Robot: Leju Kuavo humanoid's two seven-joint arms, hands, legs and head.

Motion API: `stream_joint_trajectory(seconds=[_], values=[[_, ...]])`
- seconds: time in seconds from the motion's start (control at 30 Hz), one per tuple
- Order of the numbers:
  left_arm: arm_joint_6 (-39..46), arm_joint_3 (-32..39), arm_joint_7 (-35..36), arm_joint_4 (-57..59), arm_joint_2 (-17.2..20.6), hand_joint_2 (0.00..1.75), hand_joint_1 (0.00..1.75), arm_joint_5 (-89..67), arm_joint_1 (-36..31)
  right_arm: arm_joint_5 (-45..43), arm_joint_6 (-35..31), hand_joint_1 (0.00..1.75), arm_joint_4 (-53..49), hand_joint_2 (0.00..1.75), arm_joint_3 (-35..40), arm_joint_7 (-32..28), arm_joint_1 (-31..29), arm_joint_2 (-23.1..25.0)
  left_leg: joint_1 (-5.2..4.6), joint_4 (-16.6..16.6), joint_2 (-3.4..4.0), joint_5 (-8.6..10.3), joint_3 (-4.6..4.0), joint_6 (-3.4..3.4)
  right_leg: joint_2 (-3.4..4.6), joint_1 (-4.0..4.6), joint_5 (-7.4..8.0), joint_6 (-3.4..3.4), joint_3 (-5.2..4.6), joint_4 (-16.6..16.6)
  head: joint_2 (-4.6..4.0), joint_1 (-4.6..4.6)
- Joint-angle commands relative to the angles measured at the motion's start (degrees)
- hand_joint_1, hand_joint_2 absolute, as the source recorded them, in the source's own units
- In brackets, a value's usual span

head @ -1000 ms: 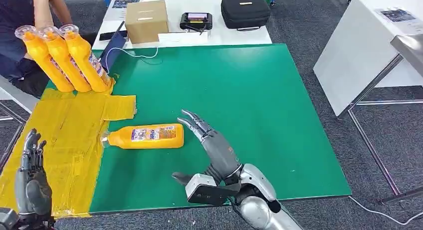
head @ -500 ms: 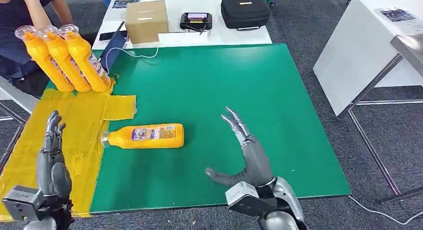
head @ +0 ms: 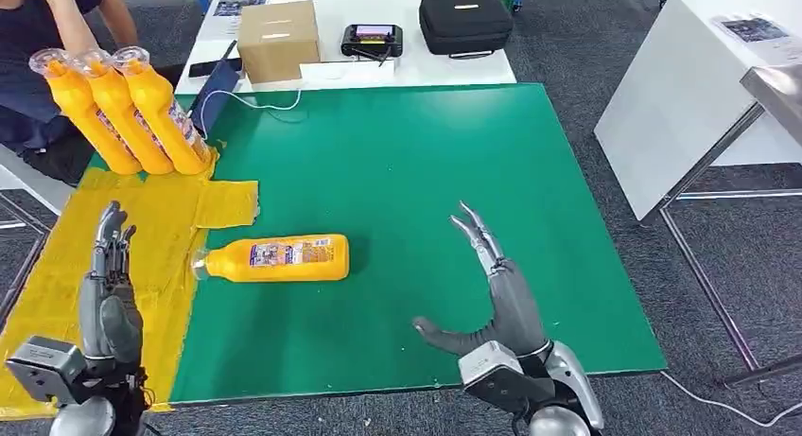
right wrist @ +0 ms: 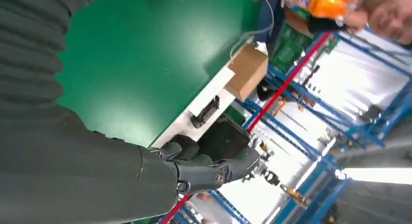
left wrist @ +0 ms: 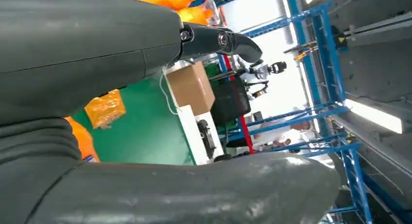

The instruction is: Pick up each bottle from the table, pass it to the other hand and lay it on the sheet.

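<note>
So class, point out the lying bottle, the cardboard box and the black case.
lying bottle (head: 279, 258), head view, label on its side
cardboard box (head: 276, 39), head view, front face
black case (head: 465, 22), head view, lid

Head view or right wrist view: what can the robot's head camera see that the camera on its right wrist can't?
Of the two, the head view alone gives the yellow sheet, the whole orange bottle lying at the sheet's edge, and the left hand, open.

The right wrist view gives blue racking beyond the tables.

Both give the green table, the cardboard box, the black case and the open right hand.
</note>
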Motion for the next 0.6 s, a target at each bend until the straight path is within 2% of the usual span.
stream_joint_trajectory(seconds=[0.03, 0.13, 0.2, 0.43, 0.6], values=[[-3.45, 8.11, -4.24, 0.99, 0.39, 0.0, 0.0, 2.08, 5.07, -2.88, 1.13, 0.0, 8.75, 0.0, 5.91, 0.39, -7.8, 5.55, 0.02, -0.13, 0.48, -0.18, 0.42, -0.09, 0.96, -0.04, 0.0, -0.13, 0.22, -0.06, 0.0, -0.04], [-5.26, 9.92, -4.84, 1.0, -0.49, 0.0, 0.0, 1.02, 4.86, -5.52, 1.73, 0.0, 9.77, 0.0, 6.95, -0.07, -8.91, 6.03, 0.09, -0.09, 0.37, -0.18, 0.47, -0.1, 0.88, 0.02, -0.07, -0.15, 0.28, -0.06, 0.0, -0.02], [-5.48, 9.93, -4.9, 0.88, -0.53, 0.0, 0.0, 0.56, 4.25, -5.74, 1.56, 0.0, 9.51, 0.0, 6.82, -0.31, -9.02, 5.99, 0.06, -0.04, 0.2, -0.04, 0.16, -0.05, 0.39, 0.02, -0.03, -0.08, 0.04, -0.02, 0.0, -0.04], [-6.06, 10.43, -4.79, 1.45, 0.03, 0.0, 0.0, 0.48, 2.66, -5.5, 1.3, 0.0, 9.26, 0.0, 6.51, -1.38, -9.73, 5.95, 0.09, -0.02, 0.1, -0.11, 0.3, -0.05, 0.55, 0.01, -0.09, -0.1, 0.22, -0.02, 0.0, -0.02], [-6.52, 10.35, -4.72, 2.01, 0.56, 0.0, 0.0, -0.01, 1.27, -4.77, 1.39, 0.0, 10.45, 0.0, 6.8, -1.73, -10.39, 6.13, 0.06, -0.04, 0.06, -0.03, 0.18, -0.06, 0.34, 0.02, -0.05, -0.09, 0.11, -0.01, 0.0, -0.02]])
